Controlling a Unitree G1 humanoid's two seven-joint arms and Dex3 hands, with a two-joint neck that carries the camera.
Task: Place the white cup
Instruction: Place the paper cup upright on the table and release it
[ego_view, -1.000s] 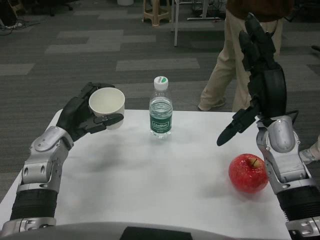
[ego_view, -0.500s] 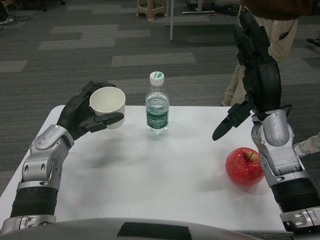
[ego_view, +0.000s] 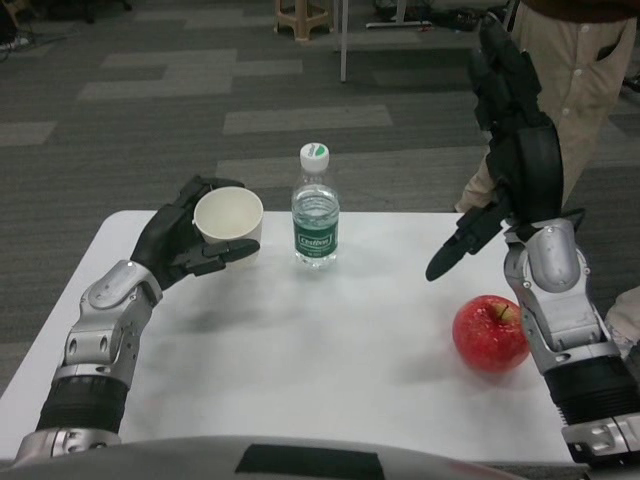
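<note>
The left hand held the white cup in its fingers, left of centre, just above the counter — not yet set down. The bottle stood beside it. The right hand was up — fingers spread, empty.

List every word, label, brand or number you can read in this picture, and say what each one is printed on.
Green label on the clear plastic water bottle with the white cap: a white word in script, too blurred to read for certain.
White paper cup held in the left hand: no print shows.
Red apple, white table: no text.
</note>
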